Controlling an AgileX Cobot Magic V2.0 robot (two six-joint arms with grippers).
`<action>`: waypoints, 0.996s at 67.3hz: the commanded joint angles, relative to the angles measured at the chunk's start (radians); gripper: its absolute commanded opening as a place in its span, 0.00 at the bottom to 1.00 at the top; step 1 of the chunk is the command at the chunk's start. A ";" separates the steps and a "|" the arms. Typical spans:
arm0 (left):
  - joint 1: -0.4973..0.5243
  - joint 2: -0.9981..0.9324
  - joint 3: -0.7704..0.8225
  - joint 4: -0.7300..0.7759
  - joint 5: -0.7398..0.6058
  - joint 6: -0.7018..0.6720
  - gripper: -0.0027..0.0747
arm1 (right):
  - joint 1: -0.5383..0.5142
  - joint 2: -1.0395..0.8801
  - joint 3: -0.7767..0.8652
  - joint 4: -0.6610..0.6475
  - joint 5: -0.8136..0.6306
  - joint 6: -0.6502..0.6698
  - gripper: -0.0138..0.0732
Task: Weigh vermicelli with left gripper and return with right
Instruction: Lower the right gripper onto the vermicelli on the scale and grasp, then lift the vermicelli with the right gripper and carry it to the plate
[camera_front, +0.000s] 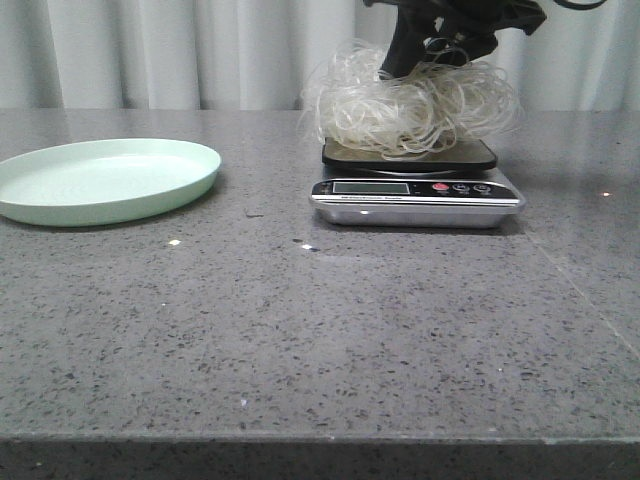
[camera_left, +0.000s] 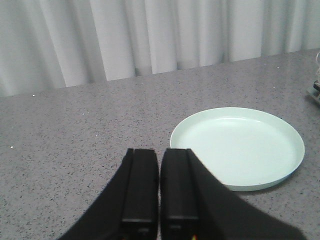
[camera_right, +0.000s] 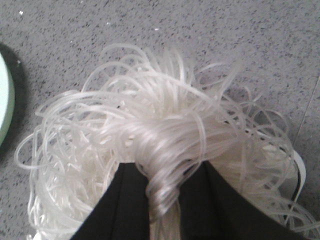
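The vermicelli is a fluffy nest of whitish translucent strands sitting on the black platform of the digital scale at centre right. My right gripper reaches down into its top from above. In the right wrist view, the right gripper is closed around a twisted bundle of the vermicelli. My left gripper is shut and empty, low over the table next to the pale green plate. The left gripper is out of the front view.
The empty pale green plate lies at the left of the grey speckled table. A pale curtain hangs behind the table. An edge of the plate and of the scale shows in the right wrist view.
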 joint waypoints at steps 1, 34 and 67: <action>0.001 0.006 -0.029 -0.005 -0.074 -0.009 0.21 | -0.002 -0.043 -0.082 0.013 0.059 -0.003 0.34; 0.001 0.006 -0.029 -0.005 -0.074 -0.009 0.21 | 0.008 -0.070 -0.421 0.125 0.223 -0.003 0.33; 0.001 0.006 -0.029 -0.005 -0.074 -0.009 0.21 | 0.287 0.026 -0.465 0.183 -0.096 -0.003 0.33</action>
